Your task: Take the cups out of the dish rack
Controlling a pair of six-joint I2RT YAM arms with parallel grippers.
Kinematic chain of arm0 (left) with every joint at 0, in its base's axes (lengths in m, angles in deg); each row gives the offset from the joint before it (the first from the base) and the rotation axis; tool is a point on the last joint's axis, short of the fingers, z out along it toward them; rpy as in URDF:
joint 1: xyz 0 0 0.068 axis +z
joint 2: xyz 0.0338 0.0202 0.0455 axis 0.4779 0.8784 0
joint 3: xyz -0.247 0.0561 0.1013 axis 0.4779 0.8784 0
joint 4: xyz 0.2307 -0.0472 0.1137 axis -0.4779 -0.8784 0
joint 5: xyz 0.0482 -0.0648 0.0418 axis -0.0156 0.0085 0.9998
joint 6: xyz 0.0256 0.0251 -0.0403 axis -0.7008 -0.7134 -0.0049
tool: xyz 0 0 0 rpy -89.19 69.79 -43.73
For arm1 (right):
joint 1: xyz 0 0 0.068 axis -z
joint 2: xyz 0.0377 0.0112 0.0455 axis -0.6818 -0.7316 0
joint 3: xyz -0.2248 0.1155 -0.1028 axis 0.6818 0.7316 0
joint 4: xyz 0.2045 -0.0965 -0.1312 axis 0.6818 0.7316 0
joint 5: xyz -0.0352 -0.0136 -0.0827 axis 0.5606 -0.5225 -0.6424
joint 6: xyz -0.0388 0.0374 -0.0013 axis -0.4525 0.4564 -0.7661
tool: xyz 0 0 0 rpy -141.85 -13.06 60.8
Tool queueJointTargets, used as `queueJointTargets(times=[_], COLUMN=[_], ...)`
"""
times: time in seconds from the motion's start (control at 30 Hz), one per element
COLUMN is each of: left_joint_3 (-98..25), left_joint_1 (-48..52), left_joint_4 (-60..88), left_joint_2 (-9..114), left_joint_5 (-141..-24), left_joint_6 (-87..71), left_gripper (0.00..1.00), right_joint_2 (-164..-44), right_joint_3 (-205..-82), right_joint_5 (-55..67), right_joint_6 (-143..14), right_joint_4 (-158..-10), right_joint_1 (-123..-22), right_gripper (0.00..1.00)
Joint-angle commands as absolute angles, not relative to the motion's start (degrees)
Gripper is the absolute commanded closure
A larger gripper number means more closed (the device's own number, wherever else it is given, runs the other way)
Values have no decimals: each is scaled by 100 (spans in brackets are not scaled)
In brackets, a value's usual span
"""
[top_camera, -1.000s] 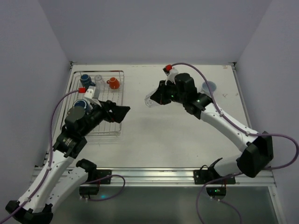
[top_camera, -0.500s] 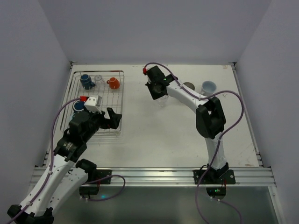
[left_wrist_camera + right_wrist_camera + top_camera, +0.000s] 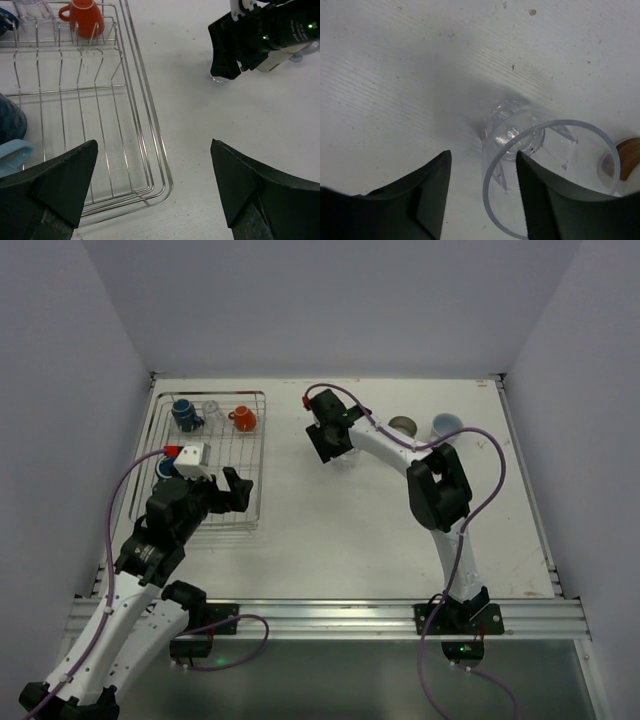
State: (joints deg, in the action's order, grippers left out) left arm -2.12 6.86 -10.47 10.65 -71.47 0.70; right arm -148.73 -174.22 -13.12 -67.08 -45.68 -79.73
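The dish rack lies at the left of the table. A dark blue mug, a clear glass and an orange mug stand at its far end, and a blue cup is half hidden by my left arm. My left gripper hangs wide open and holds nothing over the rack's near right corner. Another clear glass stands upright on the table. My right gripper is open, one finger on each side of the glass's near wall.
A grey cup and a light blue cup stand on the table right of the right gripper. In the left wrist view a dark blue cup and a light blue cup sit at the rack's left side.
The right arm moved down, set the clear glass on the table, and its jaws opened. The left gripper drew back toward the rack's near end, still open.
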Motion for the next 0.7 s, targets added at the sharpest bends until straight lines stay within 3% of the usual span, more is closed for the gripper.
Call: queueJointTargets(times=[0.0, 0.03, 0.27, 0.53, 0.67], left_joint_3=[-281, -299, -614, -1037, -871], left_joint_1=[772, 781, 781, 973, 1448], left_joint_4=[-1189, -1216, -1655, -2348, -2420], left_joint_2=[1101, 1110, 1285, 1883, 1603], left_joint_5=[-6563, -6257, -5113, -4102, -3952], left_joint_6=[37, 107, 730, 1742, 1743], left_gripper=[1, 1, 0, 0, 0], right_joint_2=[-14150, -14008, -12664, -10767, -10509], right_joint_3=[-17339, -17313, -16453, -14364, -14017], right_joint_5=[-1342, -1176, -410, 452, 548], right_joint_6=[-6712, -6685, -6500, -6193, -6140], right_joint_4=[-4647, -4682, -5226, -6333, -6580], right_joint_1=[-7972, -7972, -7998, -8077, -8077], right_gripper=[37, 28, 9, 7, 7])
